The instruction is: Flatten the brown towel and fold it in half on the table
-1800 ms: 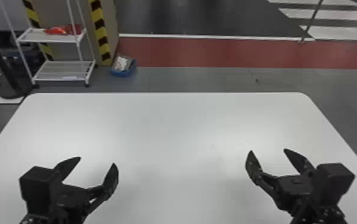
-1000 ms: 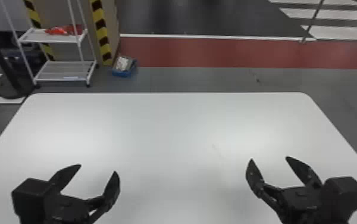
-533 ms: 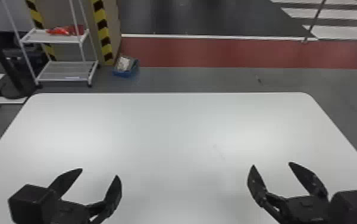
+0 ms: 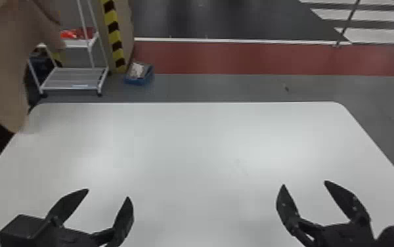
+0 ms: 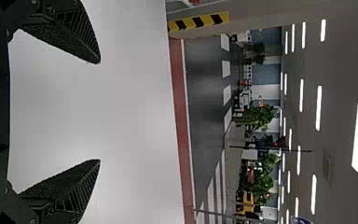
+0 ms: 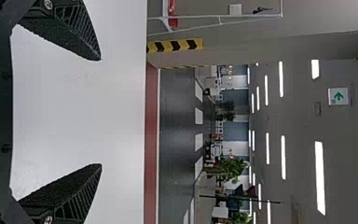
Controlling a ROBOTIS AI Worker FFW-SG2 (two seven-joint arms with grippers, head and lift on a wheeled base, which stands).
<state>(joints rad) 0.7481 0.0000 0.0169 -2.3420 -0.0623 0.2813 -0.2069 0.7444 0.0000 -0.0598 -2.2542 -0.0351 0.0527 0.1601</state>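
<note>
One brown towel (image 4: 1,65) is new at head view's upper left, hanging by the bench's (image 4: 189,138) far left corner; can't tell if touching. Probably being delivered, so flattening likely waits until it's down. Looks plain, tan, limp, drooping to a point. Left tool (image 4: 107,193), right tool (image 4: 304,183): fingers spread apart, nothing between.
</note>
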